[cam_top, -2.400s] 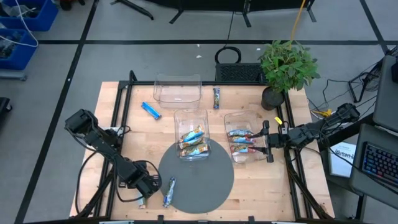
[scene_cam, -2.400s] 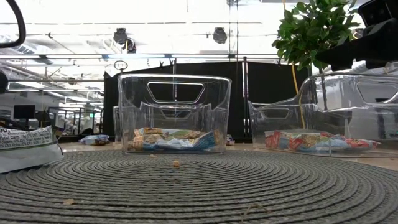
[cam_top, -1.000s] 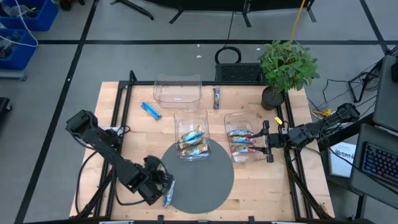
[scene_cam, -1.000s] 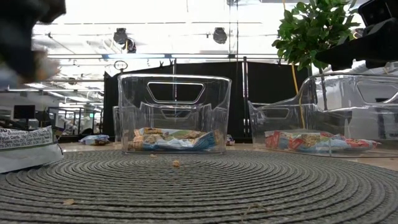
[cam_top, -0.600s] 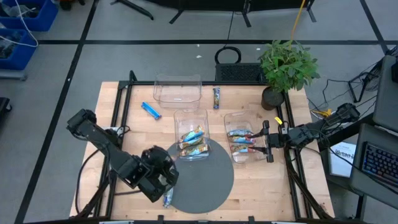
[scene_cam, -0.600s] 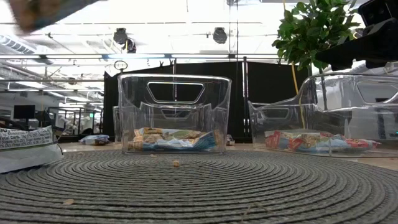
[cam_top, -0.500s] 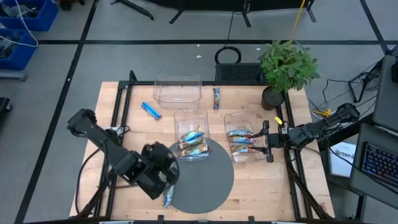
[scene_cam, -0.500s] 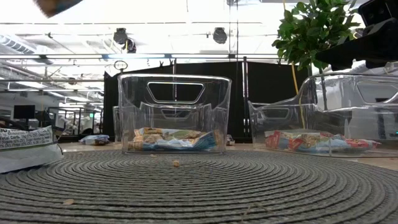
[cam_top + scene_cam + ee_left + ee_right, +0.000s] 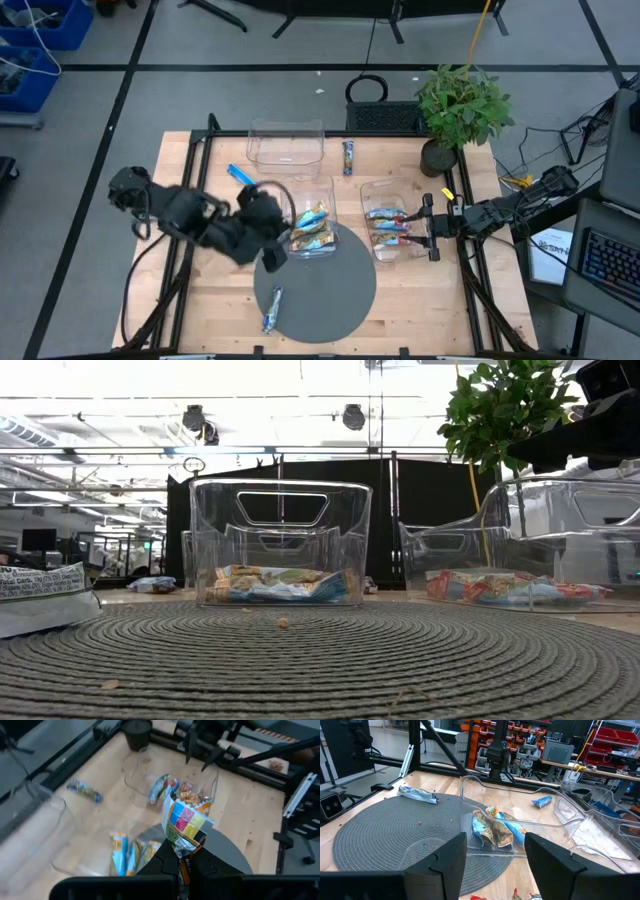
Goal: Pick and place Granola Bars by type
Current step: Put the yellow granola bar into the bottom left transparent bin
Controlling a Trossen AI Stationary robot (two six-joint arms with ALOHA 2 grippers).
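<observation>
My left gripper (image 9: 270,255) hovers over the near-left corner of the middle clear bin (image 9: 308,215), shut on a tan granola bar (image 9: 184,817) with coloured squares on its wrapper. The middle bin holds several bars with light-blue markings (image 9: 310,228). The right bin (image 9: 392,232) holds bars with red markings (image 9: 388,235). Loose bars lie flat on the table: a blue one (image 9: 242,177), one at the far middle (image 9: 348,157), and one on the mat's near-left edge (image 9: 271,308). My right gripper (image 9: 432,231) waits open by the right bin's right wall. My left gripper pinches the bar's crimped end (image 9: 184,851) between its two fingers (image 9: 167,862). The fingers slant downward. The rest of the bar sticks out beyond the fingertips, lifted clear of table and mat.
An empty clear bin (image 9: 286,143) stands at the far side. A round grey mat (image 9: 320,285) covers the near middle. A potted plant (image 9: 458,110) stands at the far right corner. Black frame rails (image 9: 190,190) run along the table's left and right sides.
My left gripper has risen from the mat's near-left edge with the tan bar and swung toward the far edge, to the middle bin, rolling its wrist on the way. The bar has left the low view upward. It stays shut on the bar.
</observation>
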